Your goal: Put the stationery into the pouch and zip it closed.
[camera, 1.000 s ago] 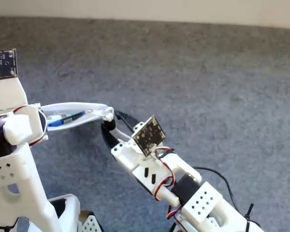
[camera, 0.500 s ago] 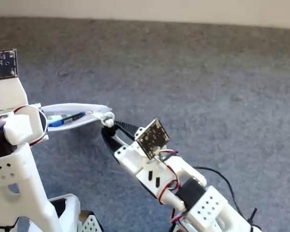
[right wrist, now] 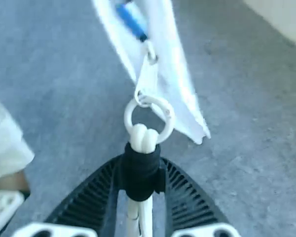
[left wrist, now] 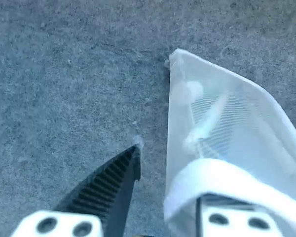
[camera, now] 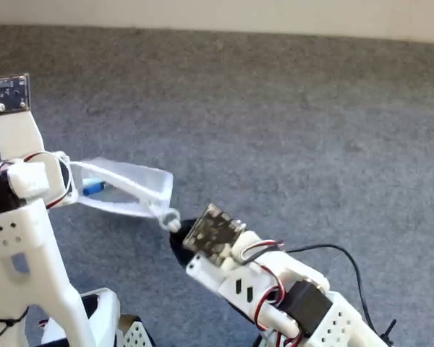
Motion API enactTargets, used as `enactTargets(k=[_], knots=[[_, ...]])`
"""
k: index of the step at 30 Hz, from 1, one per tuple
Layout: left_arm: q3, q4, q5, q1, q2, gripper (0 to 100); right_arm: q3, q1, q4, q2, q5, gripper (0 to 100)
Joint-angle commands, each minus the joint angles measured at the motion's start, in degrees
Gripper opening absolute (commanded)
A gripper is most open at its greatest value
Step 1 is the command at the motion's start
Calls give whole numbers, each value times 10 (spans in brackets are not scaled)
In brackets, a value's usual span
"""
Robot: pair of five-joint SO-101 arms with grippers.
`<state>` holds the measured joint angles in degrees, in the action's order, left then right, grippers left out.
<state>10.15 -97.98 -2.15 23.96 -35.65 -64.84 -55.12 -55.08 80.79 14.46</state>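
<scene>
The pouch [camera: 126, 186] hangs just above the carpet [camera: 311, 108], stretched between the two arms, with a blue pen [camera: 92, 187] showing through its mesh near the left arm. From its near corner a zip tab leads to a white ring [right wrist: 149, 112], and from the ring a knotted pull [right wrist: 140, 165] runs into the right claw [right wrist: 140, 170], which is clamped on it.

The left claw [left wrist: 163, 187] looks less secure. Its jaws stand apart. The pouch's [left wrist: 227, 128] end lies over one finger, and the black finger [left wrist: 119, 180] is clear of the fabric.

The step in hand seems to be the zipping. How far the slider has run along the teeth cannot be told here.

To do it well:
- The right claw should draw along the line of the zip, not downward or across it, so the slider runs instead of jamming.
- The far end must be anchored. With the left jaws apart the whole pouch may simply follow the pull, so closing them on the fabric first looks wise.
- Keep the pouch taut but not twisted, with the pen well inside the mouth and away from the teeth.
- Pull steadily, since the ring could slip off the knot under a jerk.
</scene>
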Motion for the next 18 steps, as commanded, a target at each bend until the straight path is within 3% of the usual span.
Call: enactTargets(k=[1, 10, 18], knots=[[-72, 0, 2, -19, -8, 214, 29, -25, -41, 7, 30, 5], [-109, 34, 2, -215, -86, 217, 51, -40, -114, 20, 50, 5], [-80, 104, 3, -349, -93, 217, 105, -39, -174, 160, 49, 5]])
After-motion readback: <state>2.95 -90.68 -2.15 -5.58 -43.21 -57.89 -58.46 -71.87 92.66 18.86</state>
